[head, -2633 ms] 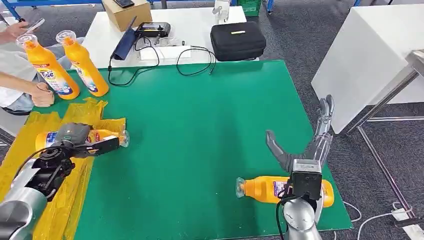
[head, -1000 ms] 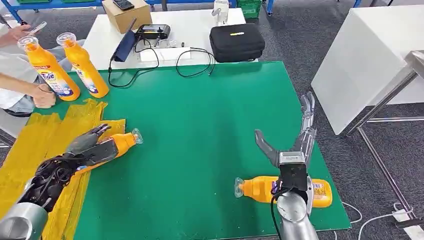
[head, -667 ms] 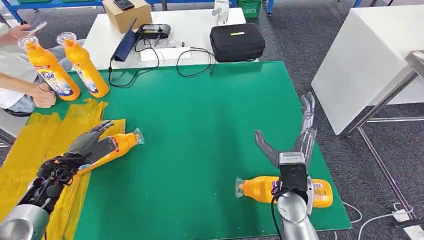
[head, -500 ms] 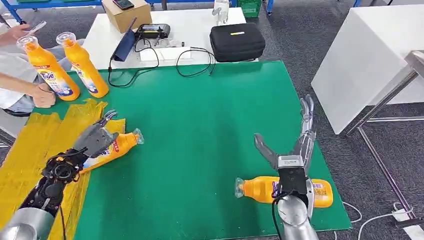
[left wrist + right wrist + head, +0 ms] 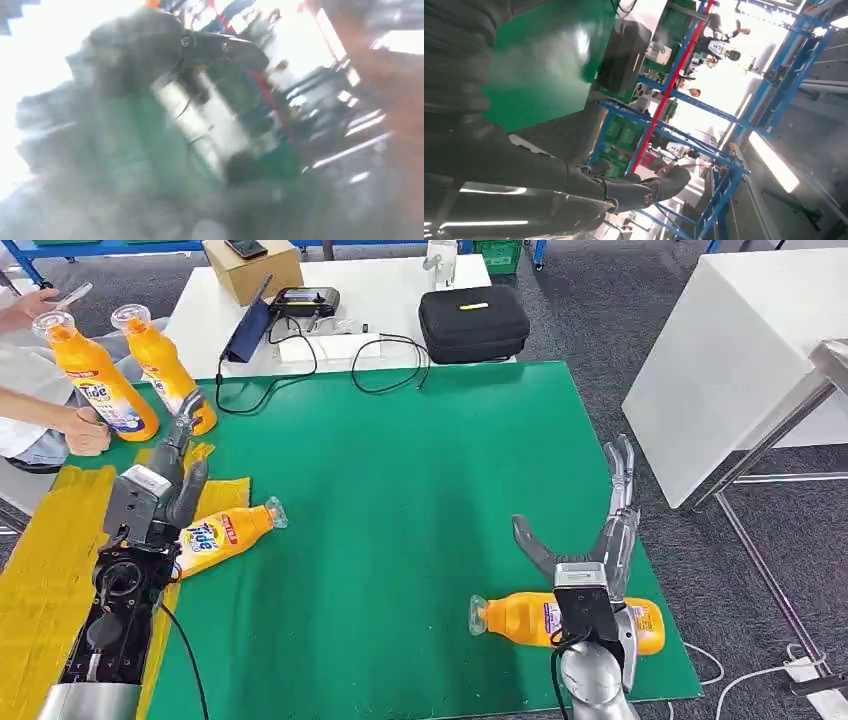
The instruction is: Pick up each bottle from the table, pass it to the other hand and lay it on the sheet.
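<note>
Head view: glossy orange bottle (image 5: 222, 536), crinkled yellow sheet (image 5: 45, 560)

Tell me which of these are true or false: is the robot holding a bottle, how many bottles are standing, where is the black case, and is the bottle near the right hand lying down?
1. The left hand holds a bottle. False: its fingers are spread and raised above the Tide bottle, which lies partly on the yellow sheet.
2. Two orange bottles stand upright at the far left of the green mat. True.
3. The black case sits on the green mat. False: it is on the white table beyond it.
4. The orange bottle by the right hand lies on its side. True.
5. The right hand grips that bottle. False: it is open.
</note>
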{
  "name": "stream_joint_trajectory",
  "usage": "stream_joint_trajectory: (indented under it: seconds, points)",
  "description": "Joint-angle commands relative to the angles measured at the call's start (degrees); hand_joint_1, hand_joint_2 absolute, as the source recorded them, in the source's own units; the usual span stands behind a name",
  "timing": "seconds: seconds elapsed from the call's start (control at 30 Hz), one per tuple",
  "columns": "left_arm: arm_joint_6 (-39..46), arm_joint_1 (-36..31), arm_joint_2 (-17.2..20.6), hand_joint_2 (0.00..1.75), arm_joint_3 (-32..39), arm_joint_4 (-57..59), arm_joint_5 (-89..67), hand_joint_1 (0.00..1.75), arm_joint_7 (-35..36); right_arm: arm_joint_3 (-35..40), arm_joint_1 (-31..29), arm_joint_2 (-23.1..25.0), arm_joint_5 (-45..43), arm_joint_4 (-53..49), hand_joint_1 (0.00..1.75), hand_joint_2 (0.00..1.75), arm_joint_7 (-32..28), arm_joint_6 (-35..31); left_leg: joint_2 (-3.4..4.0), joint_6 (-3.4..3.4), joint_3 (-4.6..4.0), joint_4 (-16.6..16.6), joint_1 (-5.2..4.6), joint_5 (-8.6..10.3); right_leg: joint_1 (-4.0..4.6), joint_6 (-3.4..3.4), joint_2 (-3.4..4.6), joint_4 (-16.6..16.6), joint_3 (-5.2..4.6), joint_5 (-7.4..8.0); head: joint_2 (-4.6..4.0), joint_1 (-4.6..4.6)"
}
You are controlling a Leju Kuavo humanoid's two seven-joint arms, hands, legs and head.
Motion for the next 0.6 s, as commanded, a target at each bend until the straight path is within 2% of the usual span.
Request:
stream_joint_trajectory:
  seconds: [0.03,0.07,0.13,0.37,0.4,0.43,0.5,0.6]
  points:
    - [-6.6,4.8,-8.1,1.75,4.2,-19.3,12.7,0.0,3.5,1.1,0.3,-1.8,4.2,-1.3,0.0,1.75,2.4,4.5,-0.02,0.03,0.14,0.1,0.07,-0.2,0.08,0.07,-0.04,0.0,0.23,-0.15,0.0,0.0]
    - [-8.9,6.7,-8.7,1.75,3.9,-21.5,16.3,0.0,4.5,3.1,0.2,-4.5,9.1,-0.6,0.0,1.75,5.5,8.7,-0.01,0.03,0.07,0.0,0.02,-0.11,0.02,0.06,-0.02,0.0,0.13,-0.08,0.0,0.0]
    - [-9.9,9.4,-9.1,1.75,3.0,-23.7,17.4,0.0,5.2,5.4,0.4,-7.7,13.5,1.6,0.0,1.75,6.9,13.7,0.08,0.05,0.14,0.0,0.02,-0.12,0.02,0.07,0.08,-0.1,0.2,-0.04,0.0,0.0]
    - [-9.9,9.2,-8.8,1.75,3.0,-23.0,17.6,0.0,5.0,5.1,0.4,-7.7,13.6,2.2,0.0,1.75,6.2,13.4,-0.06,0.05,0.12,0.0,0.02,-0.18,0.02,0.05,-0.07,-0.1,0.21,-0.08,-0.02,0.0]
    - [-10.1,9.2,-8.8,1.75,2.9,-22.6,17.8,0.0,5.0,6.5,0.4,-9.1,15.1,2.2,0.0,1.75,6.3,15.5,0.0,0.04,0.23,0.0,0.05,-0.26,0.06,0.06,-0.01,-0.1,0.33,-0.12,0.0,0.0]
    - [-10.3,10.3,-9.2,1.75,2.2,-22.4,17.9,0.0,5.8,9.1,2.2,-12.9,17.2,1.5,0.0,1.75,6.2,20.1,-0.05,0.05,0.13,0.0,0.03,-0.2,0.04,0.06,-0.05,-0.1,0.23,-0.08,0.0,-0.02]
    - [-9.6,11.6,-10.1,1.75,1.2,-21.1,17.5,0.0,6.7,11.1,5.3,-17.3,21.2,-0.1,0.0,1.75,4.6,20.2,-0.14,0.08,0.24,-0.1,0.02,-0.2,0.02,0.08,-0.14,-0.2,0.37,-0.11,0.0,-0.02]
    - [-7.4,11.0,-10.6,1.75,-0.4,-16.3,17.4,0.0,6.8,11.6,10.9,-25.8,21.9,-4.6,0.0,1.75,2.0,20.1,-0.37,0.1,0.23,-0.1,-0.03,-0.16,-0.03,0.1,-0.37,-0.2,0.38,-0.15,0.0,0.0]
